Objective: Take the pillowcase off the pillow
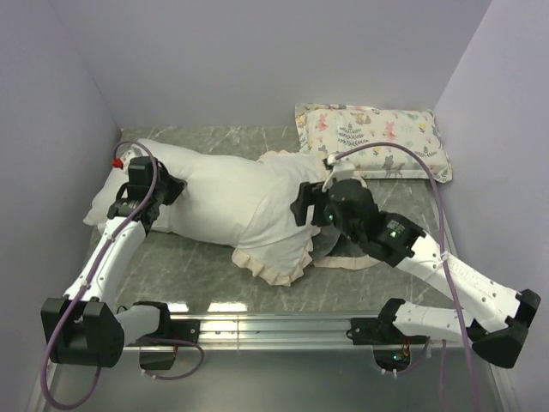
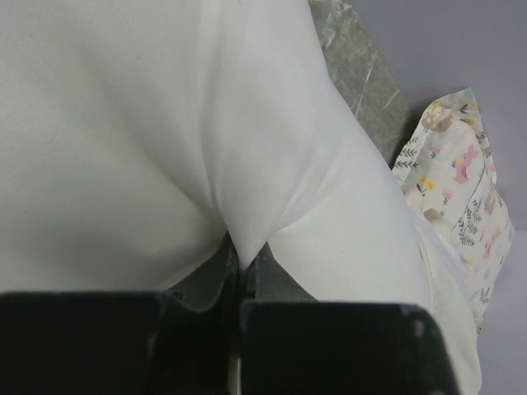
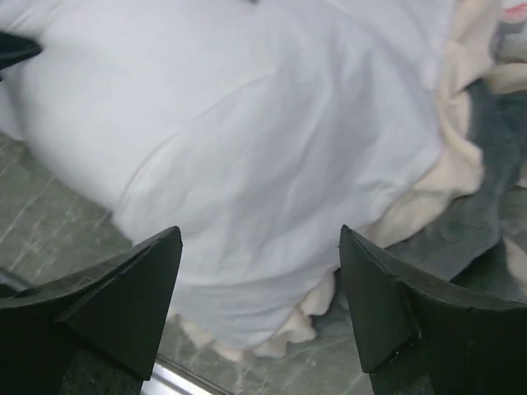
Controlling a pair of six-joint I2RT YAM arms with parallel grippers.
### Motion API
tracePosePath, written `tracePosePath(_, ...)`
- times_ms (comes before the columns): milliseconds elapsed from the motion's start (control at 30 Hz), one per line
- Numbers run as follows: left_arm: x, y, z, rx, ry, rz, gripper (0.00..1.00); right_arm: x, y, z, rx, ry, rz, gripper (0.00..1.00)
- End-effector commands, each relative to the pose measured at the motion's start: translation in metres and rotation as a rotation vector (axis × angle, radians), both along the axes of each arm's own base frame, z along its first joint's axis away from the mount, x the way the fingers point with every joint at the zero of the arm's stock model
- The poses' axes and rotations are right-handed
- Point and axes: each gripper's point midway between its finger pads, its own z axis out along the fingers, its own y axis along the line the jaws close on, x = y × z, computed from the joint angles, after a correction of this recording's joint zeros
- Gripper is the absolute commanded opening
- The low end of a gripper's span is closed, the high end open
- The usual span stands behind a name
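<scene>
Black arm bases [image 1: 81, 330] sit closest, bolted along a metal rail [image 1: 274, 326] at the near edge of a grey-green marbled surface [image 1: 184, 266]. Plain pale lavender walls [image 1: 257, 51] close the surface in at the back and on both sides.

The pillowcase [image 1: 279, 232] holds part of a pillow. It lies about mid-surface, turned so that its white inside shows. Its cream frill [image 1: 279, 270] bunches at the near side, and a patch of its dark grey plush outside spreads on the surface under the right arm. The right end of the plain white pillow [image 1: 197, 189] is inside the pillowcase, while its left part lies bare and stretches toward the left wall.

The left hand [image 1: 167, 184] rests on that bare left end. The left wrist view shows its fingers [image 2: 329, 346] drawn together on a pinched fold of the pillow's white cloth. The right hand [image 3: 259, 239] hangs over the white cloth near the frill, with its fingers spread wide and nothing between them.

A smaller print pillow [image 1: 373, 142], patterned with animals and plants, lies in the back right corner against the wall, just beyond the pillowcase. Whether the two touch cannot be told.
</scene>
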Motion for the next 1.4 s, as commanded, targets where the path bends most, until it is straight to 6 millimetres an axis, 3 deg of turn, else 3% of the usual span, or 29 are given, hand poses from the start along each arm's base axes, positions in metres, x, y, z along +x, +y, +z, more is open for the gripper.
tracePosePath(0,0.013,-0.005,0.029,-0.025,-0.122,0.024,0.01,-0.024,0.024,-0.01,-0.032,-0.023,0.01,0.84)
tracePosePath(133,0.014,-0.009,0.033,-0.03,-0.131,0.016,0.01,-0.041,0.075,-0.054,-0.124,0.039,0.071,0.86)
tracePosePath(200,0.014,-0.009,0.036,-0.022,-0.132,0.014,0.0,-0.06,0.101,-0.063,-0.143,0.05,0.126,0.86)
tracePosePath(233,0.014,-0.009,0.036,-0.017,-0.131,0.012,0.0,-0.064,0.111,-0.081,-0.194,0.059,0.13,0.87)
tracePosePath(300,0.015,-0.009,0.04,-0.016,-0.138,0.005,0.0,-0.077,0.125,-0.096,-0.234,0.07,0.153,0.89)
tracePosePath(367,0.016,-0.011,0.042,-0.021,-0.144,-0.001,0.01,-0.071,0.127,-0.118,-0.327,0.064,0.102,0.91)
tracePosePath(433,0.017,-0.012,0.046,-0.024,-0.15,-0.005,0.0,-0.063,0.114,-0.144,-0.457,0.073,0.033,0.95)
tracePosePath(467,0.016,-0.012,0.048,-0.019,-0.155,-0.008,0.01,-0.049,0.1,-0.143,-0.52,0.024,-0.054,0.96)
tracePosePath(533,0.015,-0.011,0.056,-0.017,-0.168,-0.008,0.0,-0.039,0.07,-0.153,-0.629,0.028,-0.151,0.9)
tracePosePath(567,0.015,-0.01,0.059,-0.007,-0.176,-0.009,0.0,-0.035,0.06,-0.152,-0.65,0.013,-0.184,0.81)
tracePosePath(600,0.015,-0.01,0.062,-0.003,-0.183,-0.009,0.01,-0.036,0.049,-0.157,-0.675,0.02,-0.201,0.54)
tracePosePath(633,0.017,-0.009,0.069,0.005,-0.193,-0.006,0.01,-0.034,0.042,-0.152,-0.656,0.02,-0.218,0.36)
tracePosePath(700,0.019,-0.003,0.075,0.031,-0.194,0.004,0.0,-0.038,0.029,-0.16,-0.65,0.044,-0.211,0.1)
tracePosePath(733,0.022,-0.001,0.083,0.035,-0.206,0.006,0.01,-0.039,0.024,-0.155,-0.62,0.048,-0.213,0.06)
tracePosePath(800,0.026,0.008,0.091,0.033,-0.217,0.016,0.0,-0.042,0.008,-0.163,-0.617,0.077,-0.224,0.02)
tracePosePath(933,0.037,0.024,0.104,0.027,-0.238,0.038,0.0,-0.044,-0.016,-0.151,-0.523,0.103,-0.248,0.01)
tracePosePath(1067,0.045,0.048,0.101,0.036,-0.218,0.08,0.0,-0.043,-0.033,-0.139,-0.426,0.116,-0.257,0.04)
tracePosePath(1200,0.048,0.054,0.092,0.031,-0.2,0.088,0.0,-0.033,-0.056,-0.13,-0.353,0.121,-0.29,0.01)
tracePosePath(1367,0.048,0.058,0.085,0.032,-0.184,0.087,0.0,-0.015,-0.084,-0.096,-0.23,0.097,-0.341,0.0)
